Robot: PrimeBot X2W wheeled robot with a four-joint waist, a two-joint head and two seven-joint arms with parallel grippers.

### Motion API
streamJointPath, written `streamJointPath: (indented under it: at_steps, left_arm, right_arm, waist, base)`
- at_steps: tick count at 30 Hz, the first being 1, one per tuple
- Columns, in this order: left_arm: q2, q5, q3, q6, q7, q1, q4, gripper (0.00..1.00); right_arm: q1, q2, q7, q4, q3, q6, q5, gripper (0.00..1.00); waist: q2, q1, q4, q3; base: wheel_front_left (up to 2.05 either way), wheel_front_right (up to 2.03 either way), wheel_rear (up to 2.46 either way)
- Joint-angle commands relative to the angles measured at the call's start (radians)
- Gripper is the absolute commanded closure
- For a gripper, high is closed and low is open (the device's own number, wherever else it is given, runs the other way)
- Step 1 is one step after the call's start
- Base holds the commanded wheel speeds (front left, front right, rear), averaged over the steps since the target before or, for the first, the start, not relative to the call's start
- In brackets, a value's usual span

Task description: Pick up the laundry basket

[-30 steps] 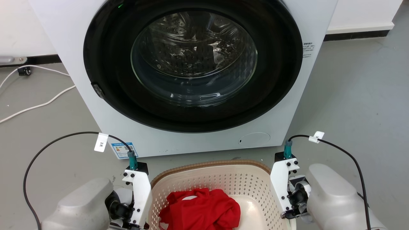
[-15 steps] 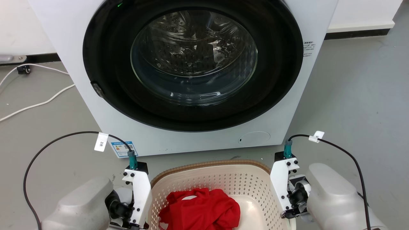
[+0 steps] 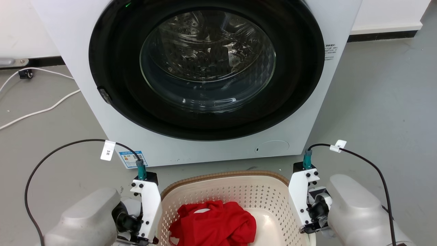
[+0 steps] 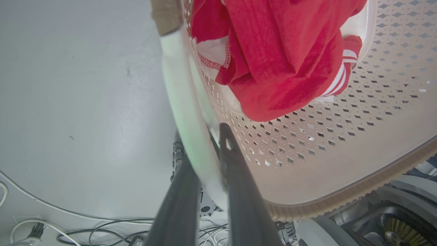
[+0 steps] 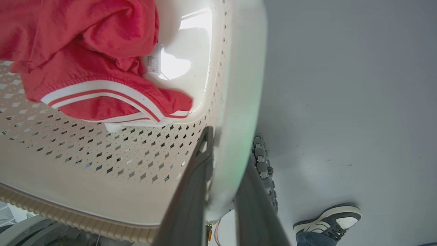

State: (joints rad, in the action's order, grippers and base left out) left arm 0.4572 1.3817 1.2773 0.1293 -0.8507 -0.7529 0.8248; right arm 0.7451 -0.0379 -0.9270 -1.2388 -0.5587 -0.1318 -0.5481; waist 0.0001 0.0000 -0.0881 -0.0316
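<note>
1. Laundry basket (image 3: 239, 194): cream perforated plastic with a brown woven-look rim; placed low, just in front of the washer (image 3: 205, 150), below its round glass door and near the base panel
2. Contents: one red garment (image 3: 215, 223) with white trim, bunched in the basket
3. Left gripper (image 4: 201, 143): clamped on the white left side handle (image 4: 184, 102); one dark finger is seen inside the perforated wall and the other outside, with the handle pinched between them
4. Right gripper (image 5: 232, 140): likewise clenched on the white right side handle (image 5: 239, 85), one finger on each face of it
5. Bystander item: a person's shoe (image 5: 336, 218), stood on the grey floor (image 3: 375, 102) farther from the washer than the basket, off its right side
6. Progress, as judged: both grasps are counted as made. Whether the base has been cleared from the floor cannot be told. The lift is taken as outstanding: both handles are to be raised together, kept level, and held clear of the washer front
</note>
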Motion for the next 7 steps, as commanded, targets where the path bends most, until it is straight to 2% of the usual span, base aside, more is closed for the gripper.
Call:
streamJointPath:
  at_steps: [1, 7]
  left_arm:
    - [0.018, -0.01, 0.005, 0.002, -0.008, -0.007, 0.012, 1.0]
    - [0.016, -0.007, 0.005, 0.002, -0.008, -0.006, 0.014, 1.0]
  right_arm:
    - [0.019, -0.023, 0.0, -0.007, -0.007, 0.002, 0.003, 1.0]
    - [0.021, -0.023, 0.003, -0.013, -0.012, 0.002, 0.0, 1.0]
  waist:
    - [-0.0001, 0.0, 0.001, 0.0]
    - [-0.0001, 0.0, 0.002, 0.001]
  base:
    - [0.0, 0.0, 0.0]
    - [0.0, 0.0, 0.0]
